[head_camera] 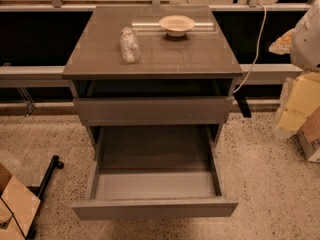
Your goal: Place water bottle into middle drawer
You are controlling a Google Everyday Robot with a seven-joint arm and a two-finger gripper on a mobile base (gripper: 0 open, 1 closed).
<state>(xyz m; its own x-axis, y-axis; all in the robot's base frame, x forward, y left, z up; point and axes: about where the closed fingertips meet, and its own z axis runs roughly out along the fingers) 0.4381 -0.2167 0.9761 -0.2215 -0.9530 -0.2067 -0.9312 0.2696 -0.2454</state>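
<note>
The water bottle (129,44), clear and crinkly, lies on its side on the left part of the grey-brown cabinet top (200,54). The middle drawer (155,208) is pulled far out below, its grey tray floor (155,184) bare. The matching upper drawer front (152,110) stands only slightly out. My arm shows as white and cream parts at the right edge. My gripper (294,115) hangs there, to the right of the cabinet and higher than its top, far from the bottle.
A shallow cream bowl (176,25) stands at the back of the cabinet top, right of the bottle. A white cable (257,39) runs down behind the right corner. A black stand leg (47,174) and a tan board (17,204) sit at the lower left on speckled floor.
</note>
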